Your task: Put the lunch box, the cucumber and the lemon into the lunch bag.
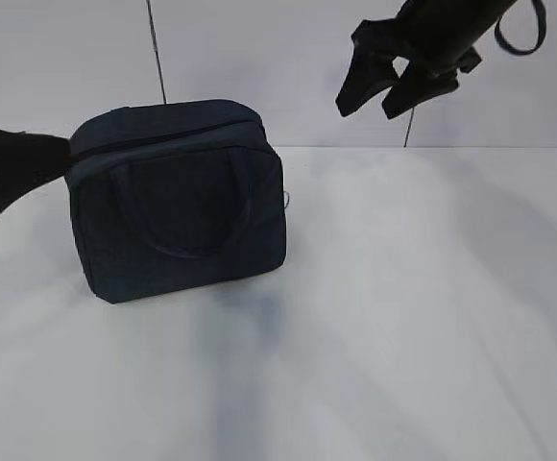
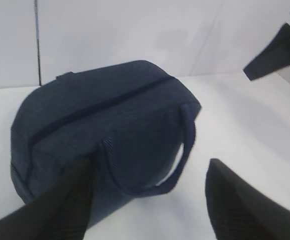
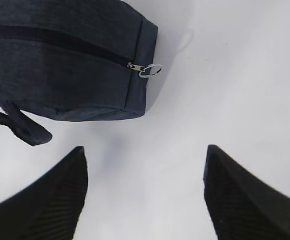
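The dark navy lunch bag stands on the white table at the left, its top zipper run shut to the end with the silver ring pull. One loop handle hangs down its front. My left gripper sits at the bag's left end, open, with both fingers clear of the fabric and nothing held. High above the table to the bag's right, my right gripper hangs open and empty. The lunch box, the cucumber and the lemon are out of view.
The white table stretches bare to the right of and in front of the bag. A pale wall rises behind it, with a dark vertical seam above the bag and another under the right arm.
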`<action>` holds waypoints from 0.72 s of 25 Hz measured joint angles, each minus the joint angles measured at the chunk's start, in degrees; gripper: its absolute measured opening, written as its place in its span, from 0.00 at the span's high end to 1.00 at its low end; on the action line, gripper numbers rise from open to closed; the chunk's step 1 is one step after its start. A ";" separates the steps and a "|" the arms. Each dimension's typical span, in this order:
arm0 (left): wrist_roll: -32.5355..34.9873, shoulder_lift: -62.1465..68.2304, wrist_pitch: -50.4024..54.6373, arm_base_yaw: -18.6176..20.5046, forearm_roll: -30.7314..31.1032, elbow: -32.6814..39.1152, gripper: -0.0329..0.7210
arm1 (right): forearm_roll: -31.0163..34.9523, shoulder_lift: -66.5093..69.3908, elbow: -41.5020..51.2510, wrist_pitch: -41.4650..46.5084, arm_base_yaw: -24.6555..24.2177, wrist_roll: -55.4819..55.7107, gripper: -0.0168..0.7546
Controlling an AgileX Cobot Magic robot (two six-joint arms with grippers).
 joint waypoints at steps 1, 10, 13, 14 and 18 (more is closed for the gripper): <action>0.00 -1.50 4.49 0.00 0.13 -0.91 0.30 | -1.61 -1.22 0.00 0.09 0.42 1.16 0.25; -2.50 -5.07 41.16 0.00 6.56 -12.88 0.32 | -13.73 -14.67 0.00 1.07 8.10 9.86 0.25; -8.90 -5.43 50.59 0.00 12.91 -17.66 0.35 | -16.27 -18.95 0.00 1.27 11.18 12.88 0.25; -10.75 -5.98 53.79 0.00 15.09 -19.23 0.36 | -17.44 -20.48 0.00 1.41 12.11 13.97 0.25; -14.47 -10.12 60.97 0.00 21.09 -21.44 0.37 | -18.96 -27.45 3.25 1.43 14.74 16.60 0.25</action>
